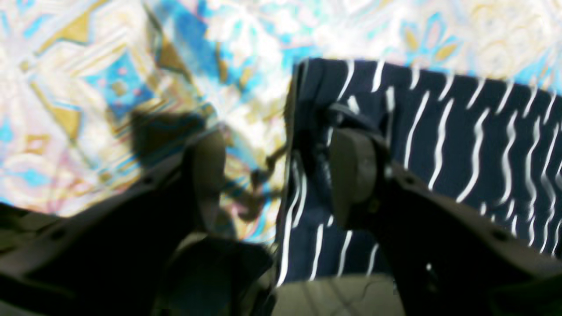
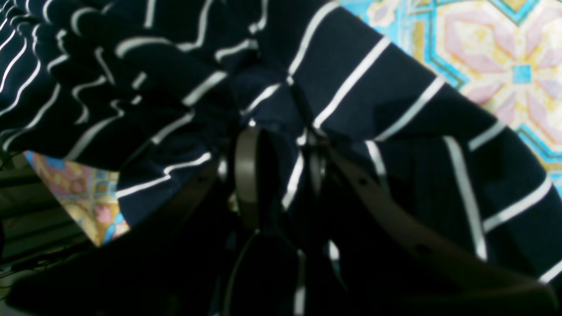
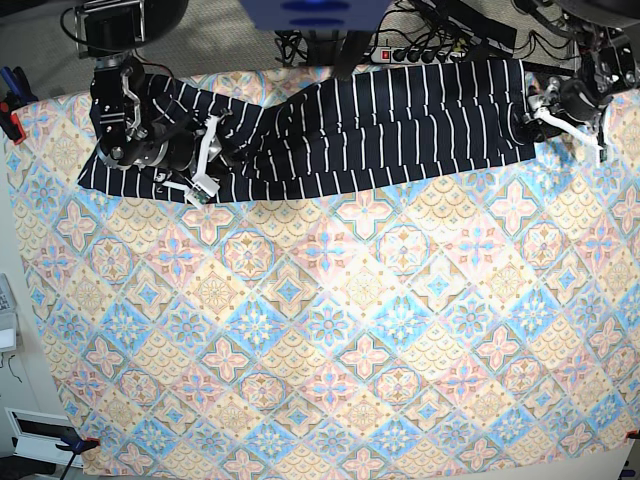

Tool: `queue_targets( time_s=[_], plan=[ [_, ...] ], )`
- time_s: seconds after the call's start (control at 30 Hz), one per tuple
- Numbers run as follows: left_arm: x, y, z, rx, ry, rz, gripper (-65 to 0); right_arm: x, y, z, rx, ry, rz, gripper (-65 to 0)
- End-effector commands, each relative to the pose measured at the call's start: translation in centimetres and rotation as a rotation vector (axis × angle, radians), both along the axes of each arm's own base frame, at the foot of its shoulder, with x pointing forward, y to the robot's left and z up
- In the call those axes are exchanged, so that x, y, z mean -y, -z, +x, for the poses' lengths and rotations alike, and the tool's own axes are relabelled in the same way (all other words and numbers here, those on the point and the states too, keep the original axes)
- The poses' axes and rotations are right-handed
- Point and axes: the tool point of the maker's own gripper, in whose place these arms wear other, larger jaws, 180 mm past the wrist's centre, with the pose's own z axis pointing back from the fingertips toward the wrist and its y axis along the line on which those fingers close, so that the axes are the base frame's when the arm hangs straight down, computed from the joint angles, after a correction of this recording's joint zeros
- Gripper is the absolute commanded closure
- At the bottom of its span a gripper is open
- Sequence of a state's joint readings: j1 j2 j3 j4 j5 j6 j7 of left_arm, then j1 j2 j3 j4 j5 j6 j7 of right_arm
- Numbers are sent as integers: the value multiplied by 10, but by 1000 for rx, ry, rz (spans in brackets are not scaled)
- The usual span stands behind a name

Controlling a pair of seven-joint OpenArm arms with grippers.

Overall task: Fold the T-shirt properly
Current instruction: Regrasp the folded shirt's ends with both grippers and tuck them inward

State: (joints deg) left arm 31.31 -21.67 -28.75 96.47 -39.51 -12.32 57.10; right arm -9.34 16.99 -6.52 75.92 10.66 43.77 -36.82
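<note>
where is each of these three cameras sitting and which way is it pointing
Base: overhead, looking down on the pastel floral-tile tablecloth; the dark navy white-striped fabric T-shirt stretches along the far edge, an arm at each end.
Left wrist: on the left arm, looking along the open left tool, which straddles the shirt's edge.
Right wrist: on the right arm, looking along the right tool, shut on bunched shirt fabric.
Shared: all three views show the shirt and the tablecloth; the base view shows both tools.
</note>
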Motion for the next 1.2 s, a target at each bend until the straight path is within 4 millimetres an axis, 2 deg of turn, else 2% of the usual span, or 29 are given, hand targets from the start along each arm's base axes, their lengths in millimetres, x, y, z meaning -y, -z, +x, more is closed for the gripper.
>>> queue_targets(
  time_s=[0.0, 0.1, 0.27, 0.37, 0.47, 0.77, 0.9, 1.03, 1.1, 1.17],
  plan=[
    [-6, -9, 5, 9, 20, 18, -376, 57, 23, -21, -109, -11, -278, -167],
    [-8, -9, 4, -9, 31, 23, -376, 56, 22, -20, -108, -12, -278, -167],
    [13, 4, 1, -55, 105, -5, -377, 57, 23, -21, -111, -11, -281, -166],
    [13, 18, -8, -96, 88, -25, -377, 58, 22, -20, -111, -10, -281, -166],
    [13, 28, -9, -113, 71, -42, -377, 58, 22, -20, -111, -10, -281, -166],
    [18, 35, -13, -124, 76, -50, -377, 58, 22, -20, -111, -10, -281, -166],
    [30, 51, -22, -169, 77, -81, -371, 58, 22, -20, -110, -10, -282, -166],
    [45, 62, -20, -183, 90, -112, -370, 58, 22, -19, -108, -8, -282, -166],
    [46, 63, -20, -180, 84, -118, -370, 58, 22, -19, -108, -8, -282, -166],
    [51, 63, -11, -147, 91, -120, -370, 58, 21, -19, -107, -9, -282, -166]
  ],
)
